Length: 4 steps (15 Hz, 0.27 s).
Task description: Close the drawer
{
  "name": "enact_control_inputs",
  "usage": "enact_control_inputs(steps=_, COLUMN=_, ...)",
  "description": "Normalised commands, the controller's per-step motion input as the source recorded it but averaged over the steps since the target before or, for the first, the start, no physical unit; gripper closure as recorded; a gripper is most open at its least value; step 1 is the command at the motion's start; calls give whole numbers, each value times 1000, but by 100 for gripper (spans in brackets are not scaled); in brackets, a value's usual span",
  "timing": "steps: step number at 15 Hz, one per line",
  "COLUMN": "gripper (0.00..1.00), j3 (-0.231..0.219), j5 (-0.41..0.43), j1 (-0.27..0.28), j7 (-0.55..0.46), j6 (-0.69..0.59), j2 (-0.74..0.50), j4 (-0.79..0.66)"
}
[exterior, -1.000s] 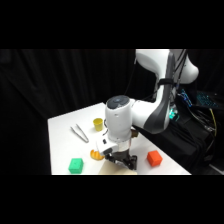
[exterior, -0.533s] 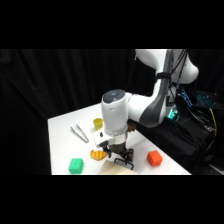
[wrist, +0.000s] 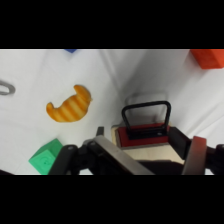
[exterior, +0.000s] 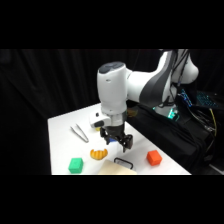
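No writing, label, brand, number or sign can be read anywhere in either view.

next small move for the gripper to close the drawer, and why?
Probably keep raising the gripper away from the drawer, which already looks shut. In the side view it hangs above the black loop handle, not touching; the wrist view shows the handle just ahead of the fingers.
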Motion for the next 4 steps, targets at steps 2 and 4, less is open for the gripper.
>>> enact_control_inputs(steps=2, gripper=0, j3=-18, j5=143, j1=-36, j7=78, j6=-228, j2=-406, j4=-167)
enact_control_inputs(steps=4, gripper=0, j3=-38, j5=105, j1=-14, j7=114, j6=-137, j2=-385, j4=-177)
